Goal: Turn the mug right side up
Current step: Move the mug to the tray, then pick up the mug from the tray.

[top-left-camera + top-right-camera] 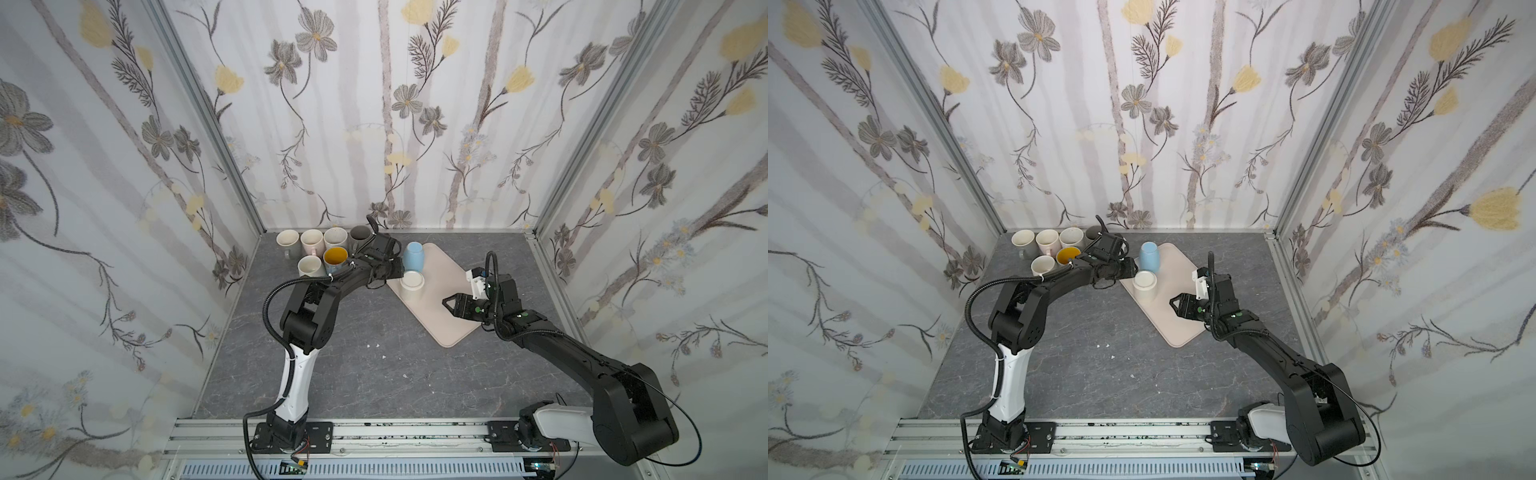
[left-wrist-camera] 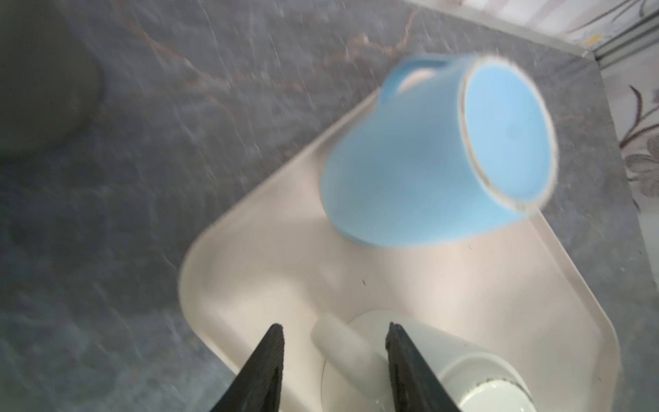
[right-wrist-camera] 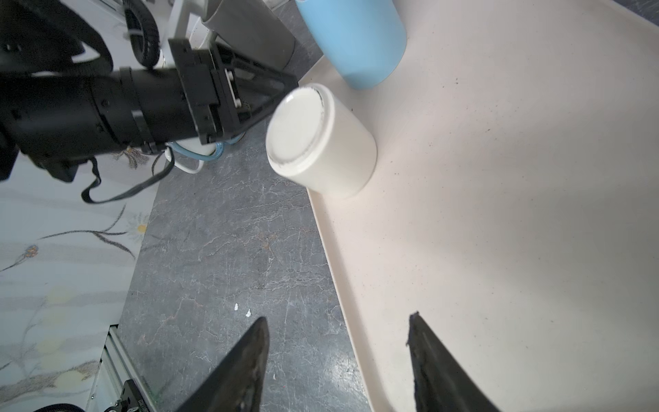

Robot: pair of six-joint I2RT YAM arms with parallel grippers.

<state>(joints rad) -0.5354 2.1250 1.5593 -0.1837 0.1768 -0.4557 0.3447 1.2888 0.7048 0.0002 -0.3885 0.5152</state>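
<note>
Tray (image 1: 432,266), beige, on the grey table (image 1: 374,365) carries two upside-down mugs, the blue mug (image 1: 414,255) and just beside it the white mug (image 1: 412,284). Left gripper (image 2: 334,325) stands with jaws apart on both sides of the white mug's handle (image 2: 340,340); right gripper (image 3: 338,316) hangs over the tray, jaws apart.

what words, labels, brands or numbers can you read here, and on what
No text can be read anywhere.
Blue mug: plain, no print on the side or base that show.
White mug: plain too.
Tray: no marking.
Small board by the front rail: any print is too small to read.
</note>
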